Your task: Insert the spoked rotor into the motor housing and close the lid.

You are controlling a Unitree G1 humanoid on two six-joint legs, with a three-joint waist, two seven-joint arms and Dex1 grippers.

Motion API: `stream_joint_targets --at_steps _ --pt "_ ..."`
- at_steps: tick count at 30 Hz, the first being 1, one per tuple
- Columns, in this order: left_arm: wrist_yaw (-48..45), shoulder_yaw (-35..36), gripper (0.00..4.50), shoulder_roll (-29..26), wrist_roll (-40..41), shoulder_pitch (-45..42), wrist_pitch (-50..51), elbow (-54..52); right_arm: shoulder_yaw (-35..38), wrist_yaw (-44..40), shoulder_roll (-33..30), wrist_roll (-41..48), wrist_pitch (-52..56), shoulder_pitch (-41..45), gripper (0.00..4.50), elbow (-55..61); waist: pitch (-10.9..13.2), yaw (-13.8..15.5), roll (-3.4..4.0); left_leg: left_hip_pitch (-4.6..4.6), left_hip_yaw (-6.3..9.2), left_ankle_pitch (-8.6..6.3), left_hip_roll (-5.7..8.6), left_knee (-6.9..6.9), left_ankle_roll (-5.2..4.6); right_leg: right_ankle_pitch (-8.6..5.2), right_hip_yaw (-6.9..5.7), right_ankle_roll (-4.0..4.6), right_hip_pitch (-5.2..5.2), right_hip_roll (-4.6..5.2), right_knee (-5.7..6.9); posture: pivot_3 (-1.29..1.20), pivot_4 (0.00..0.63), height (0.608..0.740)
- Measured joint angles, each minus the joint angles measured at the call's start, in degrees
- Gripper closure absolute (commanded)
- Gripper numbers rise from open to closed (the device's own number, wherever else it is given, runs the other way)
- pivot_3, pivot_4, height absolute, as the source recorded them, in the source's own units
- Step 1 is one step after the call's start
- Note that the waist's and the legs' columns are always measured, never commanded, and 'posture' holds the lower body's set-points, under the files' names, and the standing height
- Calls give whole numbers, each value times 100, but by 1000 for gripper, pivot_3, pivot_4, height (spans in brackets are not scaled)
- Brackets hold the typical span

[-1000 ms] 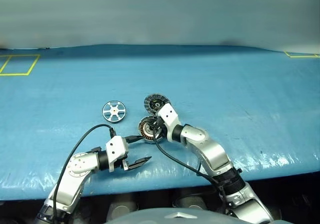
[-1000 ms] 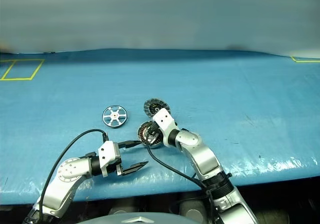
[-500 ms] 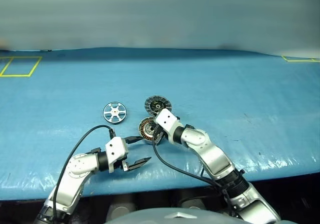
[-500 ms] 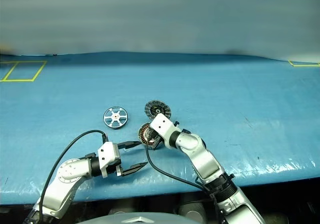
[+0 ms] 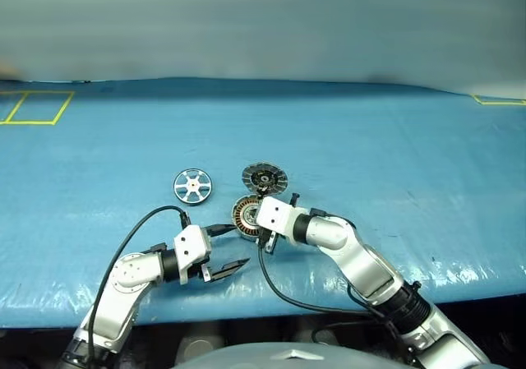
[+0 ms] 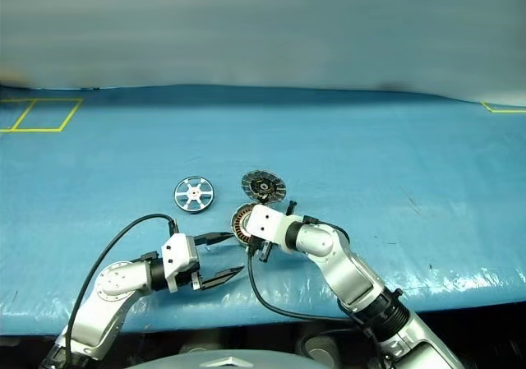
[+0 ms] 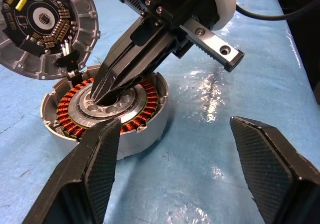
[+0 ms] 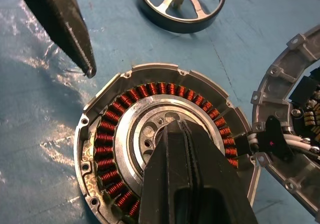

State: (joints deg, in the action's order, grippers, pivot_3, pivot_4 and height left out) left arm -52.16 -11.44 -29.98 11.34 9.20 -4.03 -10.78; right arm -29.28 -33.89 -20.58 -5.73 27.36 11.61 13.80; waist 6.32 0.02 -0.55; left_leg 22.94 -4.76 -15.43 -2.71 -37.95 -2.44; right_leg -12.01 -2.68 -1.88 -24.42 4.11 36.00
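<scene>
With open blue tabletop point(image 5: 394, 147) lying all around, the right gripper point(image 7: 102, 92), fingers together, is resting its tip in the copper-wound motor housing point(image 8: 160, 139) while the left gripper point(image 5: 223, 247) is waiting apart beside it.

A robot test bench in a lab or workshop: a wide table point(image 5: 394, 139) under a wrinkled blue sheet, with yellow tape squares point(image 5: 37, 106) marked at 10 o'clock and a tape corner point(image 5: 497, 100) at 2 o'clock, and a plain grey wall point(image 5: 263, 24) behind. Opened motor parts point(image 5: 255, 196) lie near the middle.
</scene>
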Motion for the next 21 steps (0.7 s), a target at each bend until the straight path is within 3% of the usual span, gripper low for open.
stream_joint_targets --at_steps 6,9,21 --pt "-2 -22 777 6 -1 -43 1 0 1108 -344 735 1502 669 -379 4479 90 71 -31 12 21 1 -8 -2 6 -3 10 1 24 -17 -6 -7 0 150 740" --pt "-2 -32 777 12 -1 -58 0 0 1192 -448 762 1846 773 -393 4479 129 100 -66 13 69 1 -5 0 -1 -3 15 3 23 -34 -39 -1 0 150 740" --pt "-11 -26 777 13 10 -74 2 0 944 22 183 1224 841 232 4479 323 121 -65 17 66 0 -7 3 -12 -5 9 8 8 -26 -47 -2 0 150 740"
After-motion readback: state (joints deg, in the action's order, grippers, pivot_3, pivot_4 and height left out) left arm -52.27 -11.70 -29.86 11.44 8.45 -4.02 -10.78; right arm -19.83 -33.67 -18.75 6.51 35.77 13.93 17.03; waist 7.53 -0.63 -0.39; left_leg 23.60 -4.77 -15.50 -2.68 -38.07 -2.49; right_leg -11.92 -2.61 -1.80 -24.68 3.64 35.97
